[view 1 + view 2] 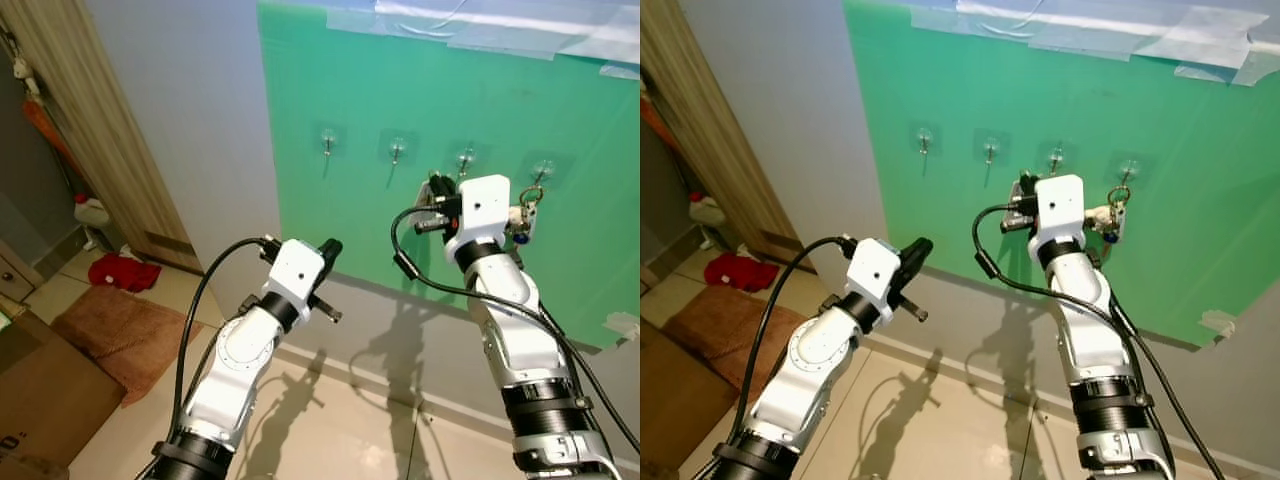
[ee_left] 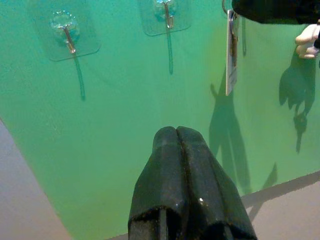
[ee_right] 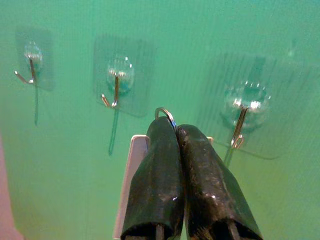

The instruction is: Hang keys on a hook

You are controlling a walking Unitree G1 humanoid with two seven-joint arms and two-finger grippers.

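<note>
Jaws of the right gripper (image 3: 177, 131) pinch the keys (image 1: 527, 208), holding the ring (image 3: 165, 113) up against the green sheet (image 1: 400, 90) on the wall, just beside the third of four hooks from the left. That hook (image 3: 239, 131) sits near the ring, apart from it, so the keys are not yet hung. A white tag (image 3: 131, 180) hangs under the fingers. In the head views the right arm reaches up to the sheet, with the ring just below and between the second and third hooks.

Left gripper (image 2: 176, 136) has its fingers pressed together with nothing between them; it points at the sheet lower down and to the left, well apart from the hooks. On the floor at far left lie a brown mat (image 1: 115, 335), a red cloth (image 1: 122, 271) and a white bottle (image 1: 92, 214) by a wooden door frame (image 1: 100, 130).
</note>
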